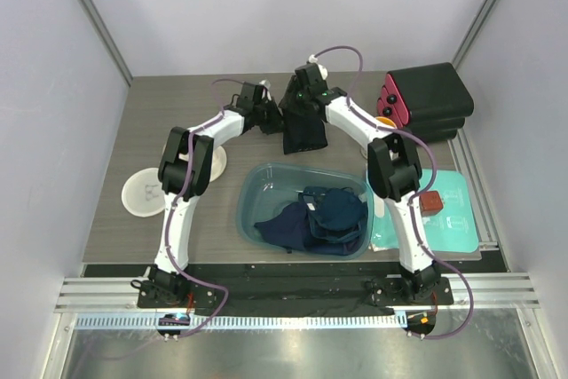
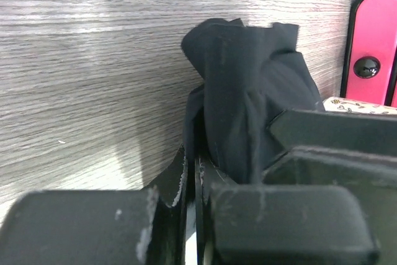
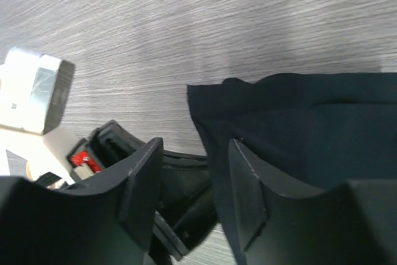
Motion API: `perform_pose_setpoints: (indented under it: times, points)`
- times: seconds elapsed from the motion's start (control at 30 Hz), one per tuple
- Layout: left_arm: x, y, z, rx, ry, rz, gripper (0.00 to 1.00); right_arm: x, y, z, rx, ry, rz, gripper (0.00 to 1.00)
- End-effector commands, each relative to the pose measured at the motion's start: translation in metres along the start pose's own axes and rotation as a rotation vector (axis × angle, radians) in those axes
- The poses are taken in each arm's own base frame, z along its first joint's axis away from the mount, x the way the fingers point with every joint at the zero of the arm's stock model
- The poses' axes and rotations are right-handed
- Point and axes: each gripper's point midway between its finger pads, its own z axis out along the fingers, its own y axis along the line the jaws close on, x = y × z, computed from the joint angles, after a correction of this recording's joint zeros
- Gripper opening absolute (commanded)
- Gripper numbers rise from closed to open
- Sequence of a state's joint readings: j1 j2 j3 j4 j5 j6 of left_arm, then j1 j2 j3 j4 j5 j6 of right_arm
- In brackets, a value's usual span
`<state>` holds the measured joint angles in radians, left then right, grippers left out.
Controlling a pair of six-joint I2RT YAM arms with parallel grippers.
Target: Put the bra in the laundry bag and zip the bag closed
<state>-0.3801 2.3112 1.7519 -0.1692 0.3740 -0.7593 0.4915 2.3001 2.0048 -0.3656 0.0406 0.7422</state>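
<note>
Top external shows the laundry bag at the far middle of the counter (image 1: 177,104), pinched by the closed left fingers (image 2: 285,234) while the right fingers (image 3: 139,184) stand half parted and empty, so it could be dropped from that single pinch.

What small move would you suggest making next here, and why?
Probably draw the right gripper back off the black laundry bag: its jaws stand open beside the cloth, while the left gripper is shut on it. That would leave the left one holding it.
</note>
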Motion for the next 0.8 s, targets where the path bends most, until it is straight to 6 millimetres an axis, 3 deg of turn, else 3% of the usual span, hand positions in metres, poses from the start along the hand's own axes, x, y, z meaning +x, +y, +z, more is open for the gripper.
perform_pose_setpoints:
  times: [0.0, 0.07, 0.1, 0.13, 0.23, 0.27, 0.4, 0.57, 0.6, 0.67, 0.73, 0.77]
  points:
    - [-0.010, -0.009, -0.008, 0.006, -0.029, 0.000, 0.02, -0.065, 0.014, -0.049, -0.103, -0.106, -0.039, 0.55]
    - [-0.010, -0.009, -0.009, 0.009, -0.025, -0.002, 0.03, -0.063, 0.002, -0.057, -0.099, -0.083, -0.068, 0.56]
    - [-0.008, -0.010, -0.009, 0.010, -0.020, 0.001, 0.06, -0.072, 0.001, -0.072, -0.116, -0.095, -0.100, 0.56]
    - [-0.010, -0.009, -0.012, 0.006, -0.021, 0.004, 0.09, -0.060, -0.011, -0.072, -0.103, -0.063, -0.122, 0.56]
    - [-0.009, -0.006, -0.021, -0.002, -0.022, 0.021, 0.29, -0.055, -0.029, -0.086, -0.102, -0.046, -0.170, 0.57]
    - [-0.013, -0.011, -0.030, 0.006, -0.033, 0.030, 0.34, -0.055, -0.029, -0.087, -0.121, -0.050, -0.182, 0.57]
    - [-0.018, 0.001, -0.053, -0.029, -0.040, 0.078, 0.51, -0.043, -0.047, -0.081, -0.158, 0.001, -0.183, 0.56]
    - [-0.029, 0.022, -0.079, -0.049, -0.048, 0.072, 0.61, -0.040, -0.057, -0.077, -0.255, 0.043, -0.144, 0.52]
    - [-0.021, 0.025, -0.082, -0.039, -0.037, 0.064, 0.65, -0.038, -0.057, -0.076, -0.264, 0.050, -0.158, 0.52]
    - [-0.033, 0.009, -0.091, 0.032, -0.096, 0.074, 0.70, -0.037, -0.057, -0.076, -0.284, 0.063, -0.172, 0.53]
    - [-0.024, 0.000, -0.090, 0.114, -0.087, 0.069, 0.76, -0.036, -0.062, -0.074, -0.300, 0.076, -0.170, 0.56]
    - [-0.031, -0.012, -0.089, 0.175, -0.114, 0.069, 0.77, -0.035, -0.063, -0.073, -0.311, 0.081, -0.171, 0.63]
